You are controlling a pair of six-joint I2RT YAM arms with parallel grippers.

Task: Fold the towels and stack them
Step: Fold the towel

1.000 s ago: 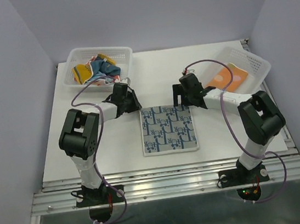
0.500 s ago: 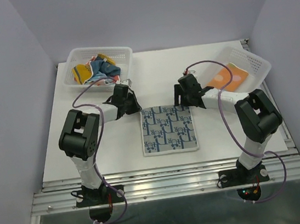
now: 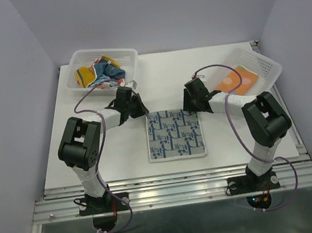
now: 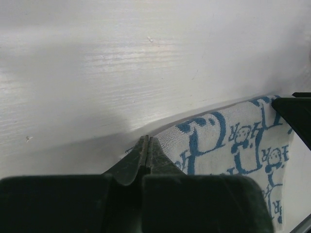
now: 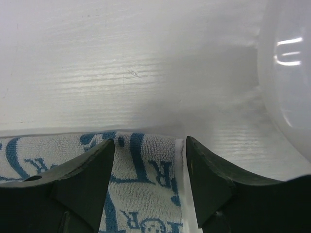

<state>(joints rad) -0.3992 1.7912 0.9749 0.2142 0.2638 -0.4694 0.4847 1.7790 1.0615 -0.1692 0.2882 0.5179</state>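
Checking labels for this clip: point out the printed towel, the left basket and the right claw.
printed towel (image 3: pixel 174 134), top view, its middle.
left basket (image 3: pixel 104 48), top view, its far rim.
right claw (image 5: pixel 149 141), right wrist view, midway between its fingertips.

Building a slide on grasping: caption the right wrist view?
Open right tool poised over a corner of the blue-printed white towel lying on the white table.

Robot's left arm (image 3: pixel 109 112) and right arm (image 3: pixel 229 102) reach forward, low.
Its left gripper (image 4: pixel 146 145) pinched closed, right gripper (image 5: pixel 149 145) spread apart.

2 black-and-white arms (image 3: pixel 80 145), purple cables (image 3: pixel 214 66)
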